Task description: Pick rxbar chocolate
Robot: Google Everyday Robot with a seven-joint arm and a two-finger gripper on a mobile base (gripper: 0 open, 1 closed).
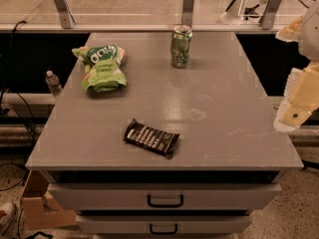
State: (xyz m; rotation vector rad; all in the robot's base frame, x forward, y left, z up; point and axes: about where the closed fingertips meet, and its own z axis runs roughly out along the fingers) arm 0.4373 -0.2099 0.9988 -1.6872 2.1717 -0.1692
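Gripper (pixel 297 106) is hanging at 3 o'clock, open; rxbar (pixel 151 138) lying at 6, likely light, slippery; grab across middle.

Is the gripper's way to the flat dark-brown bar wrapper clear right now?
Probably yes: the gripper hangs beside the grey table's right edge; nothing stands between it and the rxbar chocolate.

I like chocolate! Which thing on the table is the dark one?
The flat snack bar near the front edge; the chip bag and can are green. The pincer hangs beside the table, at its right edge.
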